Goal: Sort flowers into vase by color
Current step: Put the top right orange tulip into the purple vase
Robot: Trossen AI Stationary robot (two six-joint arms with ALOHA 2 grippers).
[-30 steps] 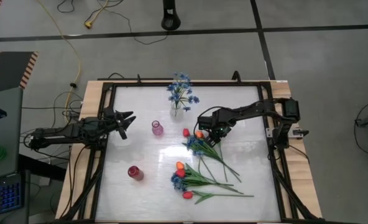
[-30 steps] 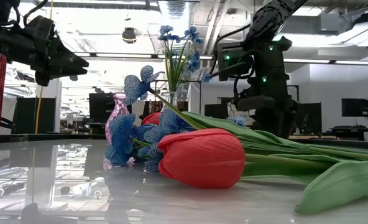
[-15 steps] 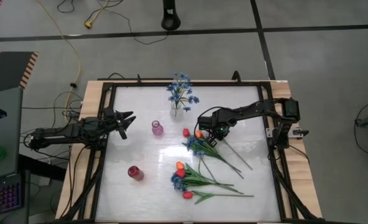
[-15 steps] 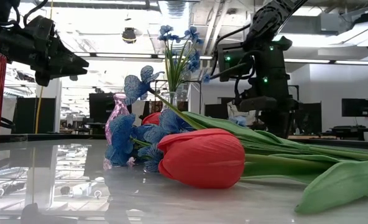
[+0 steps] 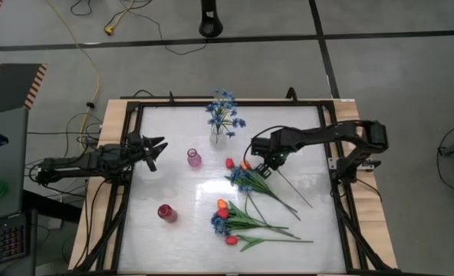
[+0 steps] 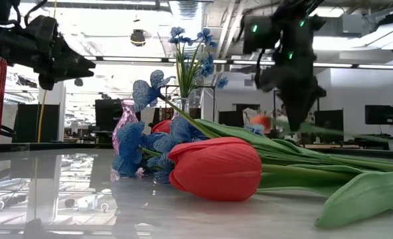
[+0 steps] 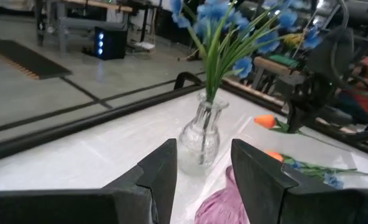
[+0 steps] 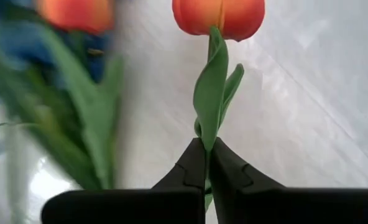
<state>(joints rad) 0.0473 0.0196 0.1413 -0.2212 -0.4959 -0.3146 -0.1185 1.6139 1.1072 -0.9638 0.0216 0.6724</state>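
1. Right gripper (image 8: 206, 163) fingers clamped on orange tulip (image 8: 218, 17) stem; bud straight ahead of fingertips.
2. Apparently lifted just clear of bench (image 5: 173, 138), beside flower pile (image 5: 250, 211).
3. Left gripper (image 5: 156, 148) parked at bench edge, fingers apart, empty.

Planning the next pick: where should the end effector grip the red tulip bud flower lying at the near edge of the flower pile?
Grip the red tulip bud flower on its thin green stem just behind the bud, coming straight down from above. It lies flat, stem pointing toward the right arm's side, slightly apart from the other stems, so fingers could likely straddle it.
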